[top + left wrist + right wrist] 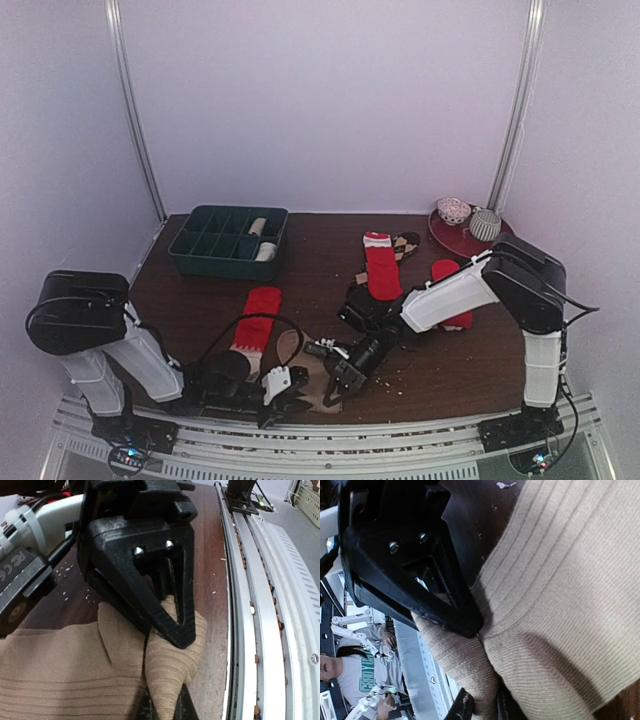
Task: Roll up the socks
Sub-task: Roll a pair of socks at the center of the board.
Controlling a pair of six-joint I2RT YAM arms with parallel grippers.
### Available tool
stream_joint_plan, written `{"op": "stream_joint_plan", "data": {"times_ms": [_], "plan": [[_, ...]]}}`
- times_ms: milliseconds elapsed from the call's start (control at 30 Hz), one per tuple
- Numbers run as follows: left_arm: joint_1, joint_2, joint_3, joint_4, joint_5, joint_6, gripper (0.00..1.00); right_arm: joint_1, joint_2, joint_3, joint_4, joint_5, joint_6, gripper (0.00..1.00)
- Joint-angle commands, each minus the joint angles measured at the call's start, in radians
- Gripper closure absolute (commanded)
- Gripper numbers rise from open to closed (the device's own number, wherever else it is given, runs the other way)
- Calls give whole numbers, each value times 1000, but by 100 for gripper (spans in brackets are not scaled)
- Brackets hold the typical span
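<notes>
A plain tan sock (312, 372) lies at the table's near edge between both grippers. My left gripper (288, 384) is shut on a pinched fold of it; in the left wrist view the tan sock (60, 670) fills the lower left and the gripper (175, 675) clamps its pointed end. My right gripper (340, 376) is shut on the same sock; in the right wrist view the gripper (476, 667) grips a bunched ridge of the tan sock (570, 595). Red socks with pale ends lie at left (260, 318), centre (382, 268) and right (450, 292). A brown patterned sock (406, 243) lies behind the centre one.
A dark green compartment tray (200, 245) stands at the back left with pale rolls in it. A red plate (445, 235) with a patterned bowl and a striped cup stands at the back right. The metal rail (260, 630) runs along the table's near edge. Crumbs are scattered on the wood.
</notes>
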State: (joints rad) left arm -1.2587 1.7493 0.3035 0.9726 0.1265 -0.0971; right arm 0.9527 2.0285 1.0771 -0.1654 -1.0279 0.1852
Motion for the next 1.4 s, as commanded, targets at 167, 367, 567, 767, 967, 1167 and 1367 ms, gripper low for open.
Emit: {"op": "stream_joint_plan", "data": {"times_ms": [167,367,567,767,967,1167,1367], "plan": [[74,-33,22,-163,45,-346,100,3,-304,-180,211,407,-14,72],[146,46,19,-180,210,-550,100,131,-606,-401,482,732,-300,61],[169,114,32,-142,315,-605,100,333,-581,-471,565,1061,-622,49],[170,117,34,-121,348,-616,100,363,-444,-423,541,1098,-700,48],[171,122,31,-122,360,-609,100,366,-351,-383,554,1103,-723,48],[171,124,28,-116,372,-601,100,365,-291,-343,541,1060,-734,56],[173,114,25,-103,389,-588,100,360,-211,-290,445,1033,-631,94]]}}
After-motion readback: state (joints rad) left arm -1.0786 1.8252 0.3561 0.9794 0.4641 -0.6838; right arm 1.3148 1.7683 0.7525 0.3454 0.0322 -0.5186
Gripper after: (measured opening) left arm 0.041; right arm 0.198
